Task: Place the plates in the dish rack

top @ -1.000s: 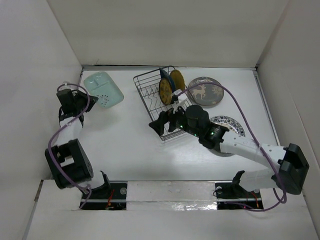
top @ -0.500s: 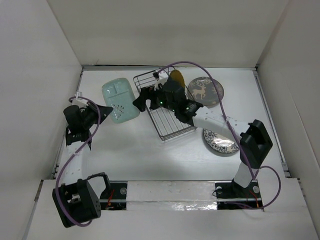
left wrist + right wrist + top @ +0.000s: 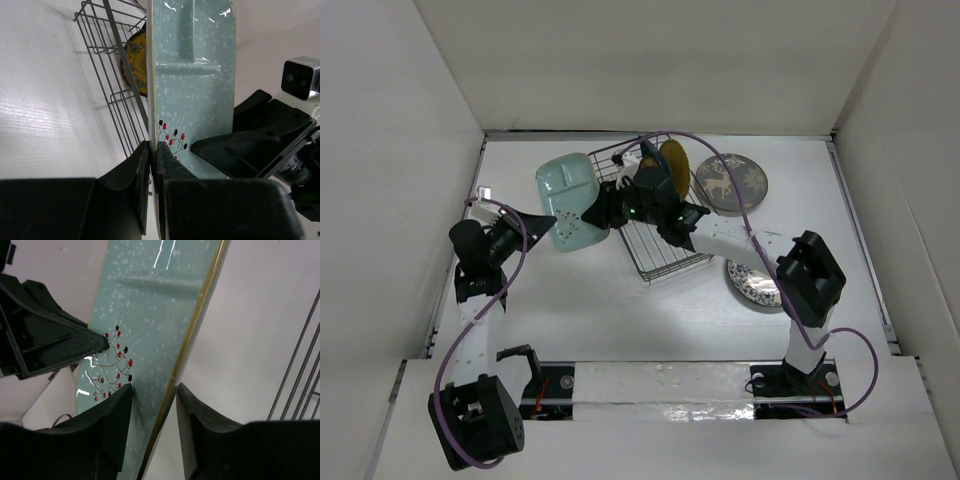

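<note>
Left tool (image 3: 152, 150) pinches the rim of the pale mint dish (image 3: 192, 95), held on edge just left of the dish rack (image 3: 660, 250), while the right tool (image 3: 155, 390) stands part-open astride its gold edge; glazed, stiff, likely slick and breakable, it wants a firm rim pinch.

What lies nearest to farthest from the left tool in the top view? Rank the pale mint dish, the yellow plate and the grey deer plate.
1. pale mint dish, held in the left tool.
2. yellow plate, upright at the dish rack far end, to the right.
3. grey deer plate, lying right of the rack, farthest.
</note>
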{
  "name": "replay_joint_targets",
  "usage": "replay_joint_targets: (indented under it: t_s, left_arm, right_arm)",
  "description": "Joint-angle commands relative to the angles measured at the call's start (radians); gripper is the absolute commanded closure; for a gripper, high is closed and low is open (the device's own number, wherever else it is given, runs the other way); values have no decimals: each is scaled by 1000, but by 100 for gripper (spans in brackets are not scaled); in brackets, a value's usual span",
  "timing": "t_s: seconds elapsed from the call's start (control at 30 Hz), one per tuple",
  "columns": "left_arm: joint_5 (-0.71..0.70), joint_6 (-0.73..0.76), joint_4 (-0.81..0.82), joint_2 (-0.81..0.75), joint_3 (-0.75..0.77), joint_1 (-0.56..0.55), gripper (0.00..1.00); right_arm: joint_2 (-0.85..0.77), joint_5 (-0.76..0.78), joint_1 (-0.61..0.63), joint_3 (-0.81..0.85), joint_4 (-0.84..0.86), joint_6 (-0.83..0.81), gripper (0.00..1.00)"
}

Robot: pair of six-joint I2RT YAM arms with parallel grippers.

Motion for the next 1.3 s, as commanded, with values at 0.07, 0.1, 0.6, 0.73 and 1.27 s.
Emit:
replay_joint_targets:
  t_s: [0.07,0.1,0.6,0.73,1.27]
  left_arm:
    - [59,-34,146,-47,10,-7,100]
    - [51,-13,135,-49,10,-7,97]
    - [-101,216,-138,-147,77,-101,29]
    - [-162,263,-208,-184,102,-153,32]
    - [-411,437,-433,-363,157,-349,95]
  right_arm:
    - [-31,-6,-10,-12,113,47,86]
    - [-34,-2,-10,-18,119,51,93]
    - [-200,184,-133,20,-31,-52,100]
    - [-217,284,-159,66,-114,-116,100]
    - [4,753,-138,484,-536,-478,100]
